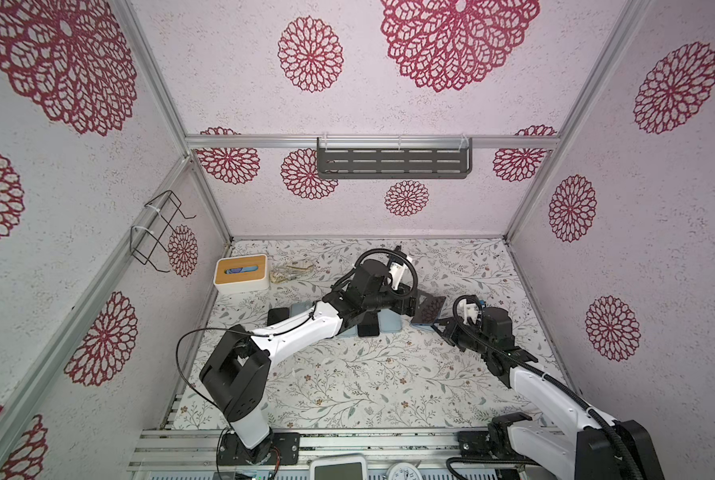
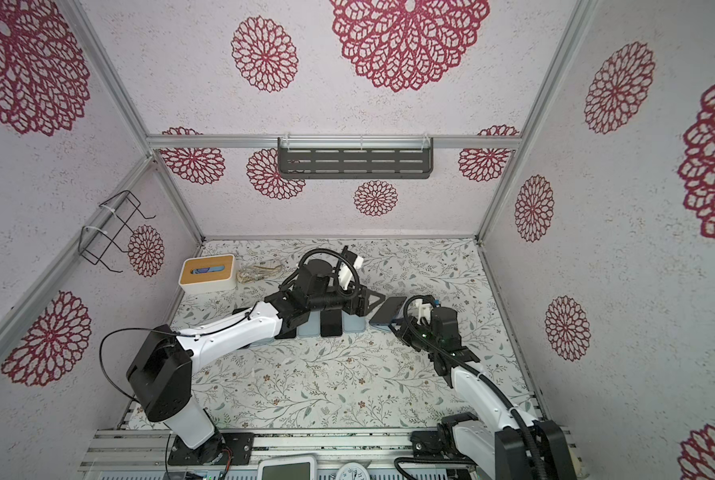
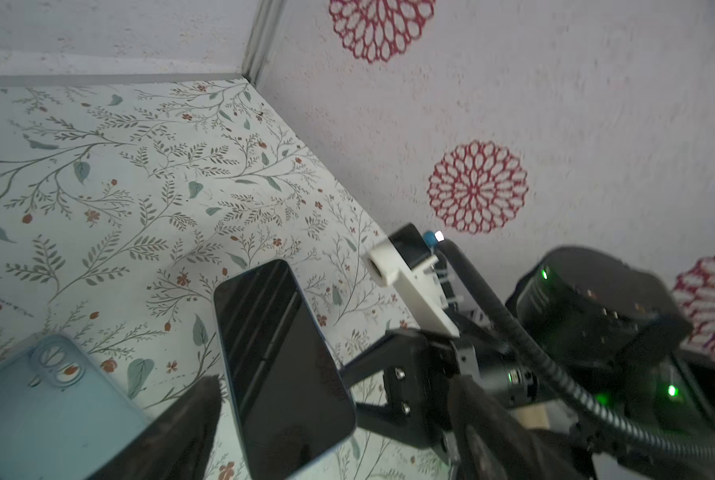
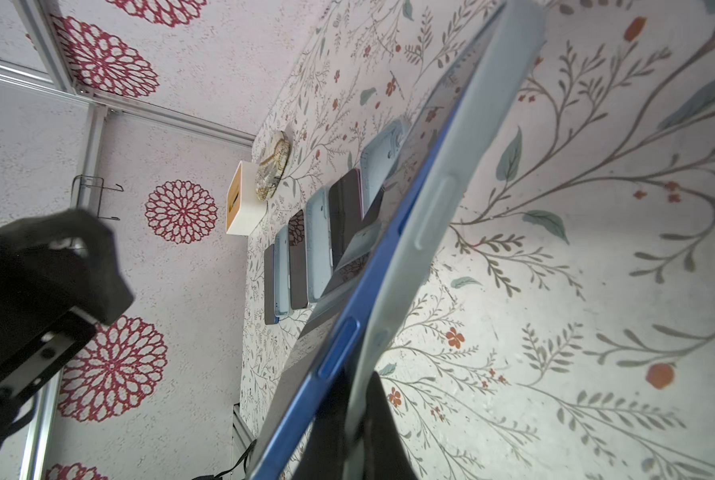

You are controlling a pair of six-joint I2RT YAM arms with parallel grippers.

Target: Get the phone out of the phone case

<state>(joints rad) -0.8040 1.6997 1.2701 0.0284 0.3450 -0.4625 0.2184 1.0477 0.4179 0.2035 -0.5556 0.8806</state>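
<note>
Closest to the lens, past the front edge of the floral worktop (image 1: 347,386), sit a white-framed display (image 1: 338,467) and a clock face (image 1: 403,473). Right of the worktop's centre, about midway between its front and back edges, the phone (image 1: 429,309) in its pale blue phone case (image 4: 438,199) is held tilted, clear of the surface. The right gripper (image 4: 353,388) is pinched tight on the near end of the phone case, with one finger on either side of its side wall, so far as the right wrist view shows. There the phone's dark blue edge stands a little out of the case, closing in toward the far end. The left gripper (image 3: 335,380) is spread wide with nothing in its grasp, its fingers on either side of the phone's dark screen; whether they touch it I cannot tell. Left of the phone, a row of phones and cases (image 2: 330,324) lies flat across the middle of the worktop, partly under the left arm. Near the back left corner stands a tissue box (image 1: 241,273) with a crinkled clear wrapper (image 1: 291,271) just beside it.
</note>
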